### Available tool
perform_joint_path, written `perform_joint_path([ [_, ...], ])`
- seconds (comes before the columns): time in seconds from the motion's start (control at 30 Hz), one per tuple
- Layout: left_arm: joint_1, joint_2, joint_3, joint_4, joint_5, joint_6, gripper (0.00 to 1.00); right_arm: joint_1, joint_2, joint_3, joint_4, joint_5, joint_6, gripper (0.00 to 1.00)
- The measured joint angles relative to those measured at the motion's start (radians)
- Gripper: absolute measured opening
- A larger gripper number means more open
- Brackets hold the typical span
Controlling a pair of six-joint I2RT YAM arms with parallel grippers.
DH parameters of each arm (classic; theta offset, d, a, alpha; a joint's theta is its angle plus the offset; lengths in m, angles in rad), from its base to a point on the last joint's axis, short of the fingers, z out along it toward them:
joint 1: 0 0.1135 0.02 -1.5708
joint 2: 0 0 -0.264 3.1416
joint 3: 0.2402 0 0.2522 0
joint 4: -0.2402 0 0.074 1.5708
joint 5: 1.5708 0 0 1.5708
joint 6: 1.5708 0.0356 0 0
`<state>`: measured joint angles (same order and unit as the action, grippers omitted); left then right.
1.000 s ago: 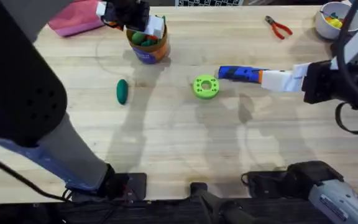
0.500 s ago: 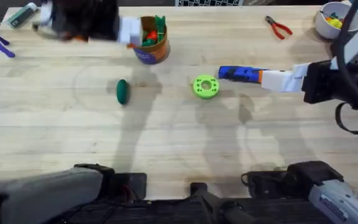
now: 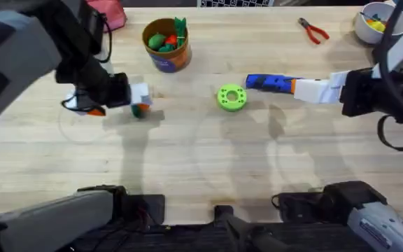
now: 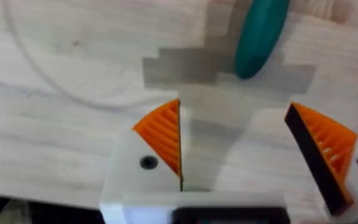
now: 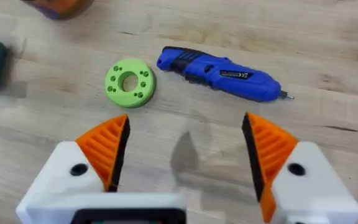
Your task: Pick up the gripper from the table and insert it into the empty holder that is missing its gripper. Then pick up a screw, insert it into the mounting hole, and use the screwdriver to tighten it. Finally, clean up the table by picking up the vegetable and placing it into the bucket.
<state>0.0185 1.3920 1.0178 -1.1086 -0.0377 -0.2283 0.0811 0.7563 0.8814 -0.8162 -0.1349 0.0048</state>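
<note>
No lettering reads clearly: the bucket (image 3: 166, 43) carries a dark blue label band, and the screwdriver (image 5: 219, 74) a small grey plate, both illegible. The bucket stands at the far side of the tabletop (image 3: 208, 168) with green and red pieces inside.

The vegetable (image 4: 261, 36) is cut off by the frame edge in the left wrist view and largely hidden under the left claw (image 3: 140, 100) from overhead.

The left arm reaches in from the left side, its claw low over the vegetable, orange pads spread wide, gripping nothing. The right claw (image 5: 185, 152) hovers wide open and empty above the screwdriver, which lies flat just beside the green disc (image 5: 130, 83).
</note>
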Motion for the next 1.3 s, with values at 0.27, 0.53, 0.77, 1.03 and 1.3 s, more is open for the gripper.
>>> perform_joint_path([
  [0.27,0.0,0.063,-0.037,0.168,0.043,0.052,0.988,0.0,0.0,0.0,0.0,0.0,0.0,0.994],
  [0.53,0.0,0.195,-0.038,0.302,0.068,0.125,0.94,0.0,0.0,0.0,0.0,0.0,0.0,0.992],
  [0.77,0.0,0.219,-0.038,0.315,0.059,0.143,0.922,0.0,0.0,0.0,0.0,0.0,0.0,0.994],
  [1.03,0.0,0.25,-0.033,0.317,0.055,0.146,0.687,0.0,0.0,0.0,0.0,0.0,0.0,0.994],
  [1.3,-0.001,0.25,-0.025,0.311,0.064,0.15,0.026,0.0,0.0,0.0,0.0,0.0,0.0,0.993],
])
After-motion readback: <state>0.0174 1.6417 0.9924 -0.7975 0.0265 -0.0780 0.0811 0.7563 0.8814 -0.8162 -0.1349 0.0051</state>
